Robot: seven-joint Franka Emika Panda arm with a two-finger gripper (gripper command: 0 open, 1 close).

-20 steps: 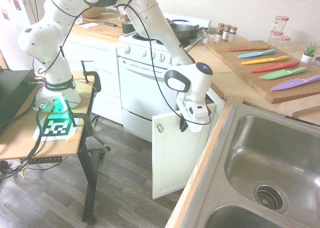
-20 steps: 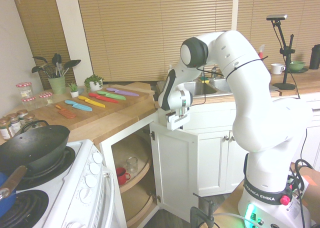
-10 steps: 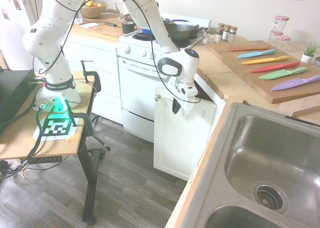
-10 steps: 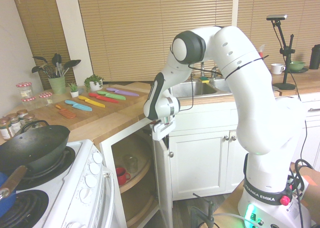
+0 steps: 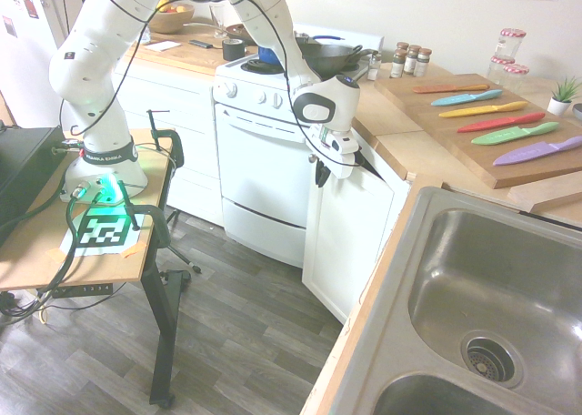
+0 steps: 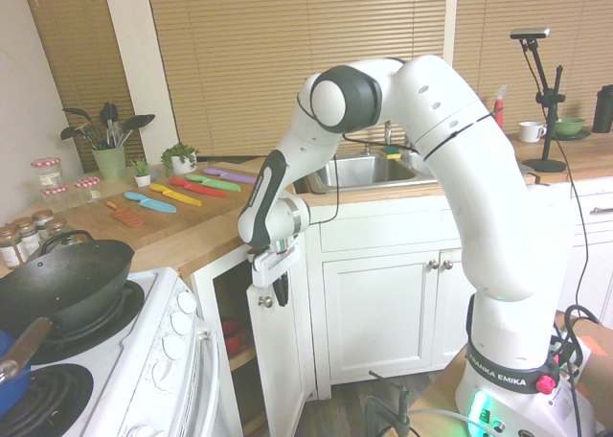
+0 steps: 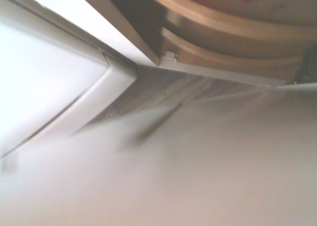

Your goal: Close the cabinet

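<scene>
You can see the cabinet [image 6: 278, 360] standing between the white oven [image 6: 163, 360] and the sink [image 5: 491, 297], under the wooden countertop [image 5: 409, 151]. Its door hangs ajar by a narrow wedge. Through that gap, in the second exterior view, you can make out curved wooden shelves and a red mug [image 6: 230, 339] on the upper one. The wrist view gives you the same curved shelf edges [image 7: 223, 32] above a blurred white door face [image 7: 198, 176], with a red smear at the frame's edge that is too small to name. On the counter, a cutting board [image 5: 491, 124] carries a row of coloured knives [image 5: 514, 133], and a dark wok [image 6: 62, 284] sits on the oven top.

The gripper [image 6: 279, 286] hangs at the top of the door's outer face, close beside the small silver knob [image 6: 265, 301], and the first exterior view puts the gripper [image 5: 320, 173] just below the countertop's edge at the door's upper corner. The dark fingers [image 5: 321, 172] point downward and read as drawn together with nothing between them. You cannot tell for certain whether they touch the door panel or only stand just beside it.

Compared with a second ago, the door has swung from nearly wide open, baring both shelves, to this narrow gap. The arm has followed it toward the oven side, and the wrist now sits nearer the range than the sink.
</scene>
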